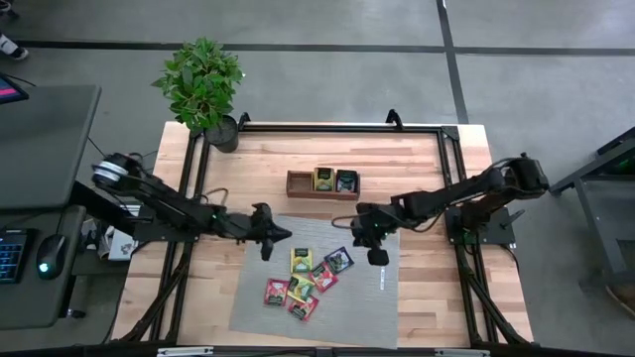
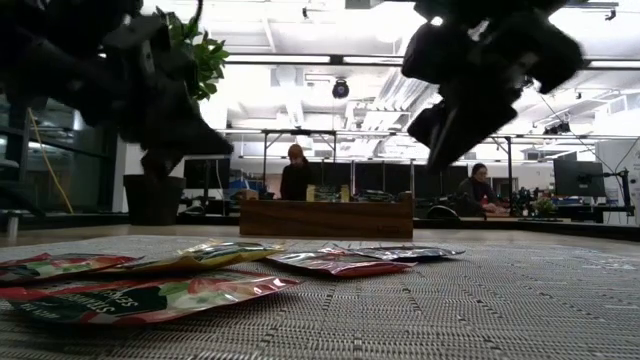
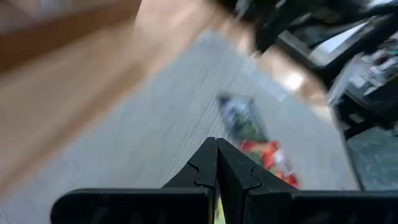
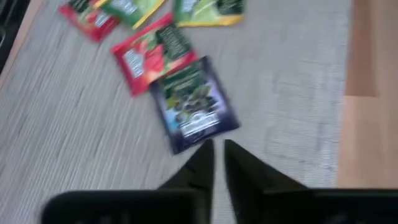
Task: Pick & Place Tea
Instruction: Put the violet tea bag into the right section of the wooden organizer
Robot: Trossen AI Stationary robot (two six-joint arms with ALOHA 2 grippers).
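Jaws: left gripper (image 1: 279,235) closed, empty; right gripper (image 1: 378,257) nearly closed, empty, above mat (image 1: 367,297) near dark sachet (image 4: 194,111).

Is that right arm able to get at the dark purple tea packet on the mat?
Probably yes. The right gripper hangs just above the dark purple sachet, which lies flat on the grey mat with nothing over it; only a red sachet touches one edge.

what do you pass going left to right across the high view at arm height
left gripper → yellow sachet → dark sachet → right gripper, all over the grey mat
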